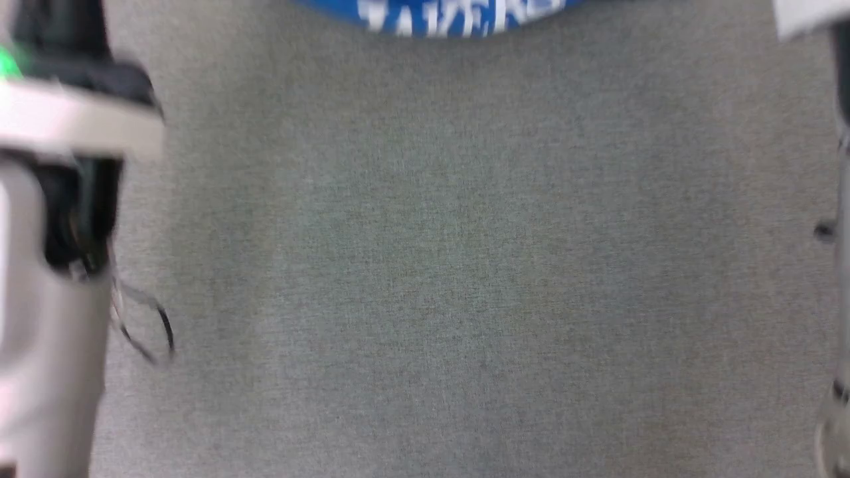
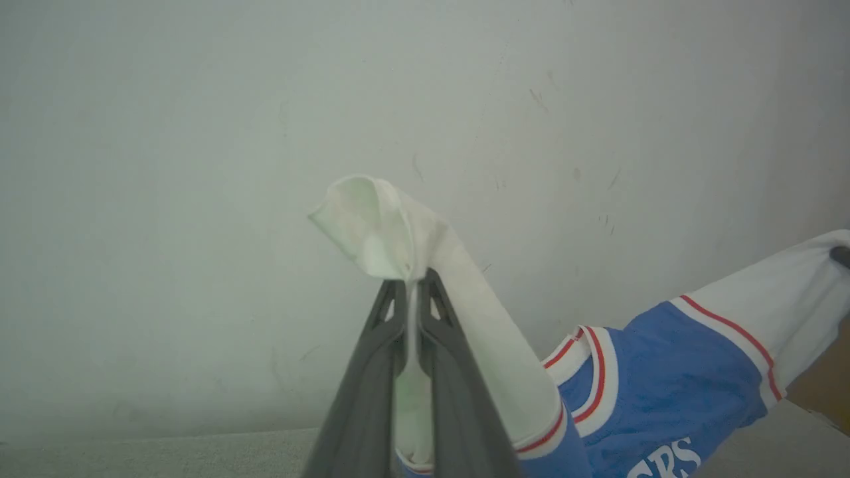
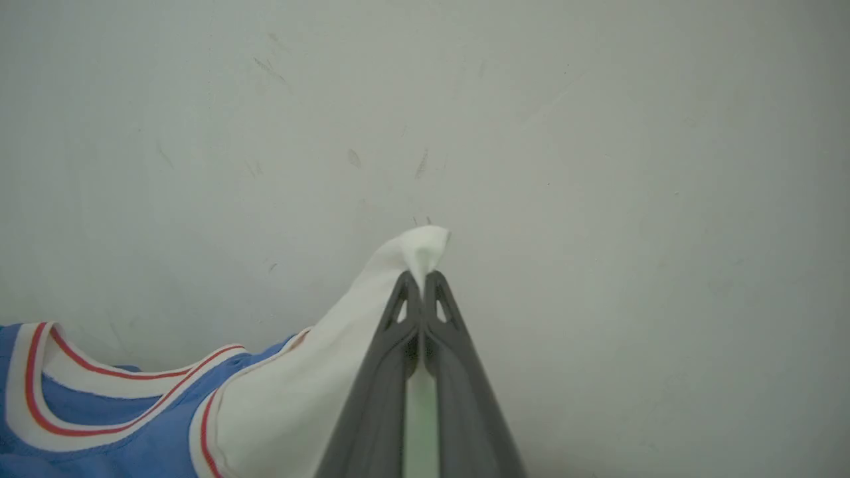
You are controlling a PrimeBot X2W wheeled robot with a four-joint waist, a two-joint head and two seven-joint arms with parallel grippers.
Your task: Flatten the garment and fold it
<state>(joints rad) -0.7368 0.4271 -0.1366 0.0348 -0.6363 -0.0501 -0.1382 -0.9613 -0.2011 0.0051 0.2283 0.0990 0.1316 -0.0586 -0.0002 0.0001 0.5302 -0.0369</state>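
Closest in, on the left wrist view: left gripper (image 2: 413, 282) nipped tight on the end of one sleeve (image 2: 392, 226), white cloth bunched above the tips. Same on the other side: right gripper (image 3: 422, 275) pinched shut on the other sleeve (image 3: 372, 318).

Held by both sleeve ends and drawn apart, most likely to let the shirt (image 2: 664, 378) hang open and spread wide before laying it flat on the grey table (image 1: 425, 265). Raised at the shoulders, slung between the two grips in front of a pale, scuffed wall (image 2: 199, 133); lower part out of sight.

Further out, the body: bright blue, white short sleeves, red-and-white striped bands at neck and armholes, white lettering partly readable. Sagging in the middle, neckline drooping, not yet flat. On the blurred head view, a blue edge with white letters at the far end of the table.
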